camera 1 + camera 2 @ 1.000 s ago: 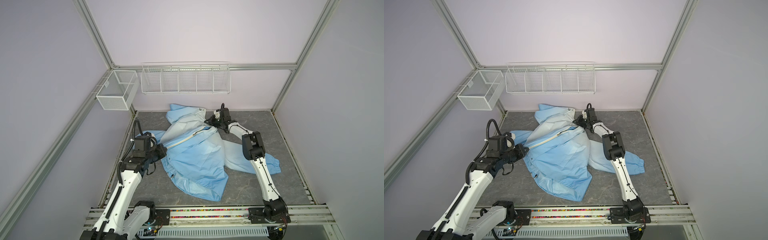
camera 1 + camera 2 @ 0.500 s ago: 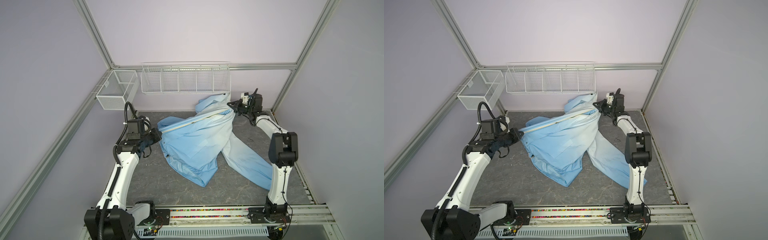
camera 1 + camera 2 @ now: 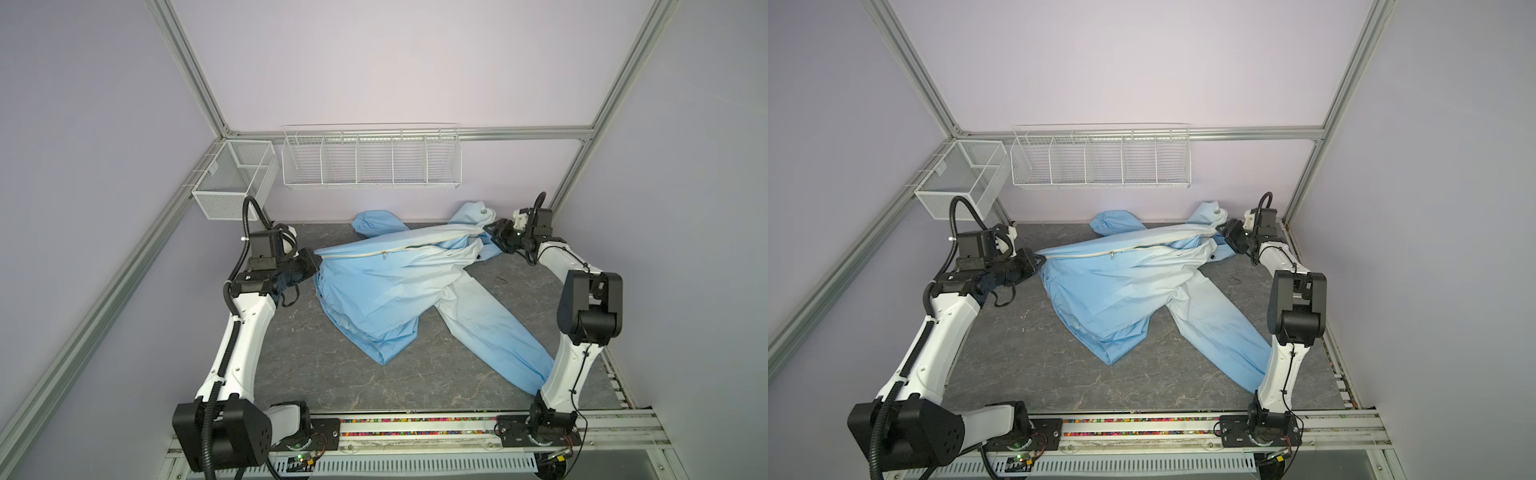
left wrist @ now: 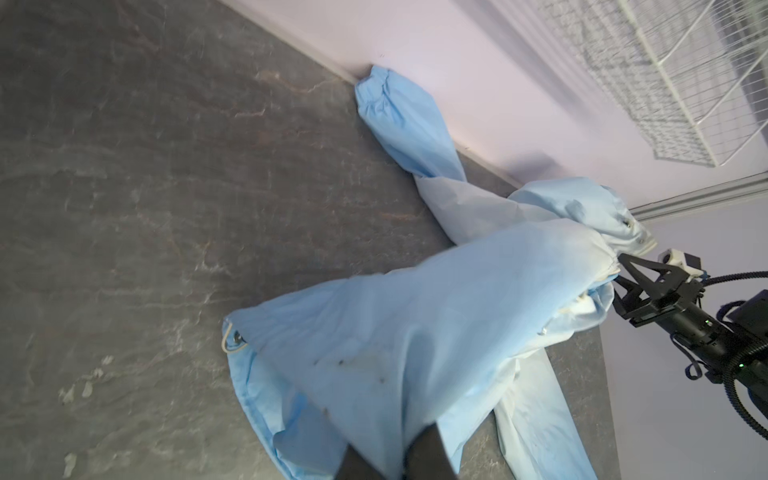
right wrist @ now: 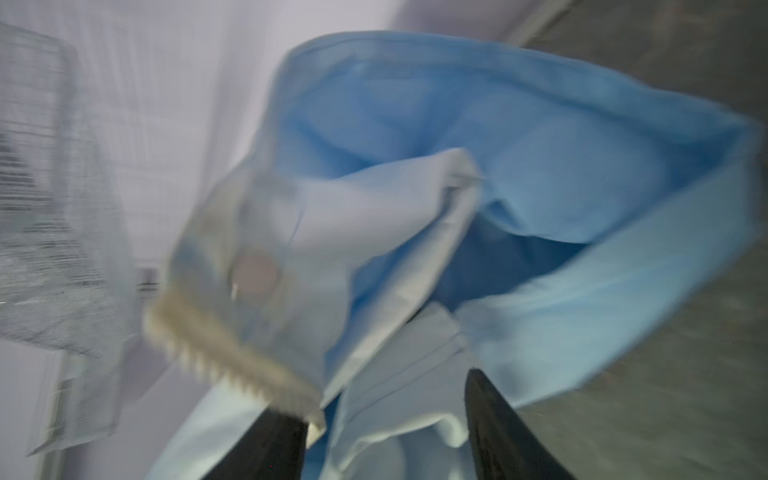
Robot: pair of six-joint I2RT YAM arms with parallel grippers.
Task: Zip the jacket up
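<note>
Fingers [image 4: 430, 451] of the left gripper [image 3: 316, 266] are clamped together on the hem end of the jacket [image 3: 395, 286]. Right gripper [image 3: 492, 235] fingers [image 5: 498, 424] stand well apart, with collar fabric between them. Jacket lies spread across the grey table [image 3: 332, 374], between both arms.

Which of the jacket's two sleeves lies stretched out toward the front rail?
The near sleeve, laid out long down to the right arm's base. The far sleeve lies along the back wall instead.
</note>
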